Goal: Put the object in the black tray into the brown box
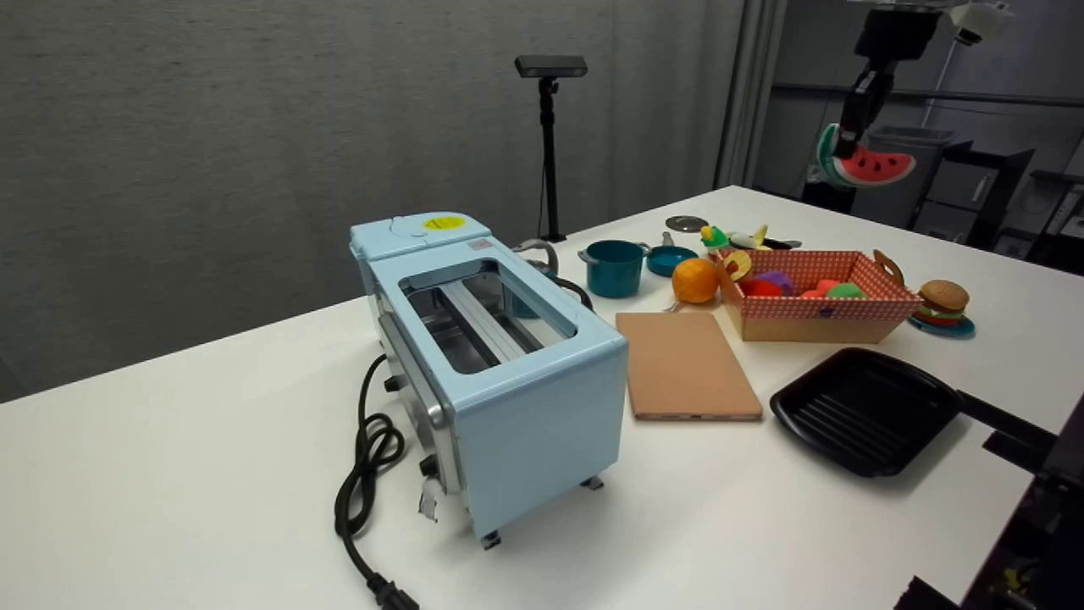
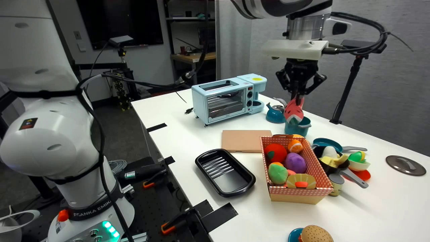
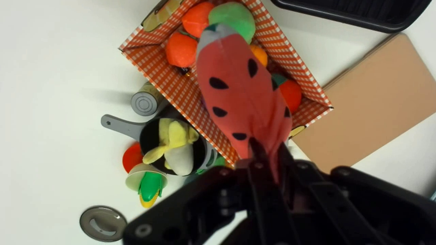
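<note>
The toy watermelon slice, red with dark seeds and a green rind, hangs high above the table in both exterior views (image 1: 881, 167) (image 2: 293, 112). My gripper (image 1: 848, 140) (image 2: 297, 97) is shut on it. In the wrist view the fingertips (image 3: 269, 146) pinch its red flesh, and the slice (image 3: 231, 81) covers part of the brown box (image 3: 284, 46) far below. The box, with red checkered lining (image 1: 813, 329) (image 2: 292, 198), holds several toy foods. The black tray (image 1: 864, 411) (image 2: 235, 179) lies beside it with nothing seen in it; its edge shows in the wrist view (image 3: 368, 23).
A tan flat board (image 1: 690, 368) lies between the box and the light-blue toaster oven (image 1: 542, 424). Teal pot (image 1: 614, 269), toy orange (image 1: 695, 281), pan with toy banana (image 2: 331, 159), can (image 2: 336, 184) and burger (image 1: 942, 301) surround the box. A camera stand (image 1: 549, 152) rises behind.
</note>
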Robot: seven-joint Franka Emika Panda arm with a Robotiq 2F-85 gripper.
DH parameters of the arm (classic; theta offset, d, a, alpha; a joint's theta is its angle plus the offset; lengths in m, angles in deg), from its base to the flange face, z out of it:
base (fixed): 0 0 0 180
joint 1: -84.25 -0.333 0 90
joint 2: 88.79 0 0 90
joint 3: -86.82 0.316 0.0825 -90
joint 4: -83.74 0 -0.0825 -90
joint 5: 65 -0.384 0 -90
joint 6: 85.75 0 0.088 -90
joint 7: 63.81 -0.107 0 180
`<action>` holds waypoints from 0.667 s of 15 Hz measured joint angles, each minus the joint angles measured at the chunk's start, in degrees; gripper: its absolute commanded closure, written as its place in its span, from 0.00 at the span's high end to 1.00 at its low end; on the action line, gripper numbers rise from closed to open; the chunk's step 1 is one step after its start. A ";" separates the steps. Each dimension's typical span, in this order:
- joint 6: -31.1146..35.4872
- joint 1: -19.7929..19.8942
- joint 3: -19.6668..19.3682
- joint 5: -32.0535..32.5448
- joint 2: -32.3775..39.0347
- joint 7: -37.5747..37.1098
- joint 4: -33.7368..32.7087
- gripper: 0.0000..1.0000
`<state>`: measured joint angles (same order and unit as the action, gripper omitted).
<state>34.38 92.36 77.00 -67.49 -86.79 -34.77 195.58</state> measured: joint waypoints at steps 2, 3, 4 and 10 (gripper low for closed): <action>-0.06 0.06 0.02 -0.04 2.57 -0.03 -1.91 0.36; -0.14 0.06 0.07 -0.04 3.98 -0.04 -2.74 0.43; -0.33 0.06 0.16 -0.04 5.39 -0.08 -3.52 0.50; -2.04 0.29 0.90 -0.04 12.02 -0.09 -6.92 0.96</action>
<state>32.34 92.65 77.89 -67.53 -74.77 -34.86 188.66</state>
